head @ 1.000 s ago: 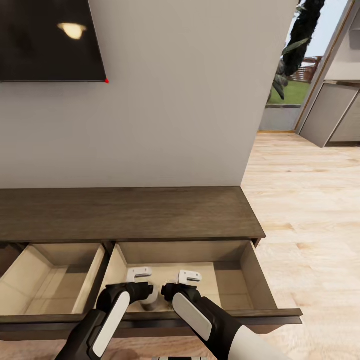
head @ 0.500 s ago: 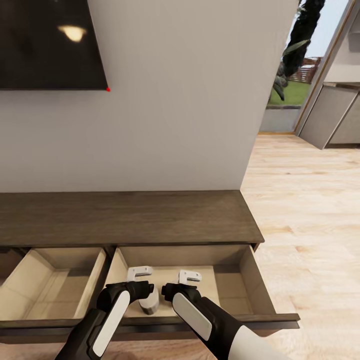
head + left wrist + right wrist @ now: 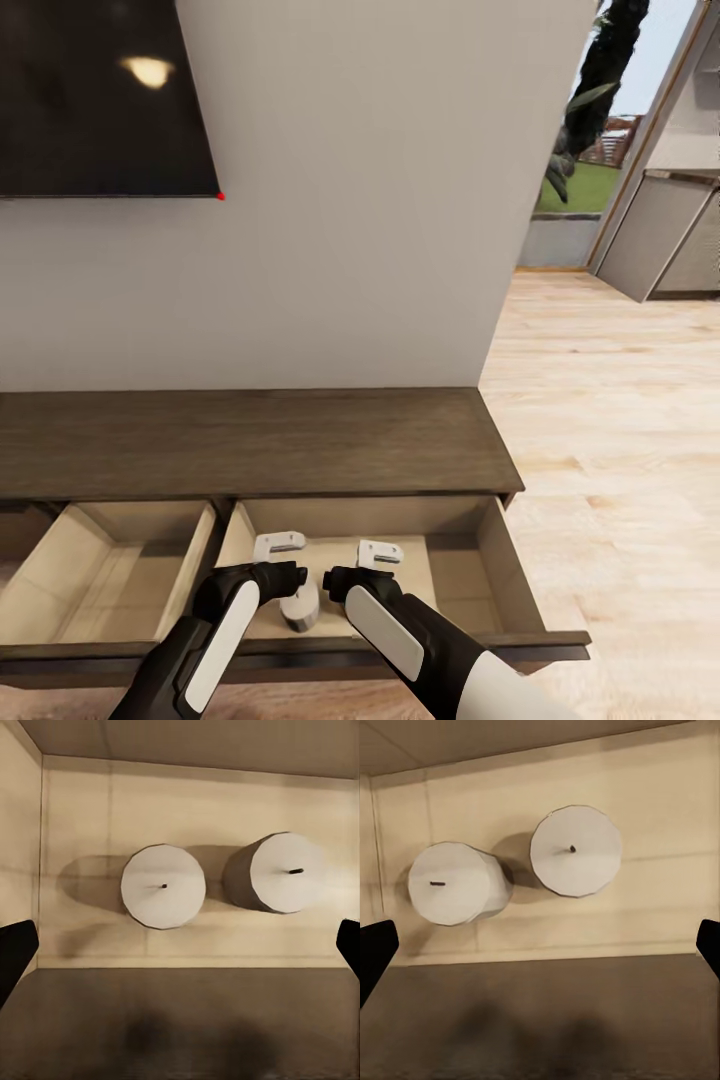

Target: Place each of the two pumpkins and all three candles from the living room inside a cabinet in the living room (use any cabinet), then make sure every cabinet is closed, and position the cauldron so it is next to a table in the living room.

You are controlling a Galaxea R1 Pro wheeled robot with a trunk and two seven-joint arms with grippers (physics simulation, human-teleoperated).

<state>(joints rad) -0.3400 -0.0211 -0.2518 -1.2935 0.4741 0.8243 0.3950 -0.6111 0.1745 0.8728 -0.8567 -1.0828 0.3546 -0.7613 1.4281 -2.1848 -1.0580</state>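
Candles, two of them, small, stubby and pale grey-white, stand upright on the beige floor of the open right drawer (image 3: 455, 560) of the long low dark brown wooden cabinet (image 3: 250, 440). In the left wrist view one candle (image 3: 163, 886) is seen from straight above, its round top and wick towards the camera, and the second candle (image 3: 281, 872) stands just beside it, apart, both near the drawer's front edge. In the head view one candle (image 3: 300, 607) shows between the two black forearms.

Both pincers hang above this drawer, pointing down into it. The left pincer (image 3: 279, 546) is wide open and holds nothing; its dark fingertips (image 3: 15, 949) stand far apart at the two sides of its wrist view. The right pincer (image 3: 380, 552) is wide open too, also empty. So the candles lie directly below the pincers, with their long axis vertical.

I judge that the candles in this drawer are already placed, and the next move is to lift the arms out and push the drawer shut. The drawer front (image 3: 400, 645) lies under both forearms, so they must rise first. The left drawer (image 3: 100, 570) is open as well. The wooden floor (image 3: 620, 450) to the right gives free room.
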